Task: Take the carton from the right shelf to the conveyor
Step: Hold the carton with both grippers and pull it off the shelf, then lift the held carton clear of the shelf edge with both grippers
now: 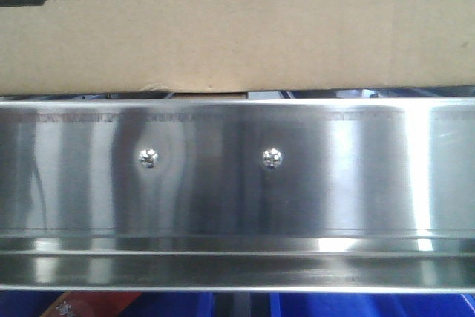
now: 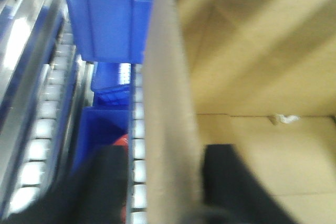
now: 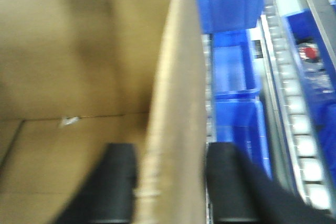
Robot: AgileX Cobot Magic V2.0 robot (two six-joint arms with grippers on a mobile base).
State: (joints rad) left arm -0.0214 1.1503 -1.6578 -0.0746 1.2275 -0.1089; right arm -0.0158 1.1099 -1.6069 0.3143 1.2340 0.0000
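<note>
Right claw (image 3: pixel 170 156) clenches one carton (image 1: pixel 237 38) wall, left claw (image 2: pixel 168 156) straddles the other though I can't tell its grip, and I judge the carton just behind the shelf (image 1: pixel 237 183) rail, conveyor leg undone.

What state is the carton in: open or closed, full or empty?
Open, seemingly empty: both wrist views look down inside the carton, showing only bare cardboard floor. Hidden corners cannot be told.

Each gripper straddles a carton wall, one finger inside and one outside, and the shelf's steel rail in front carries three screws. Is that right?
Not quite: the rail carries two screws, not three, as the front-facing view shows. The rest holds: the left gripper and the right gripper each straddle a carton wall.
</note>
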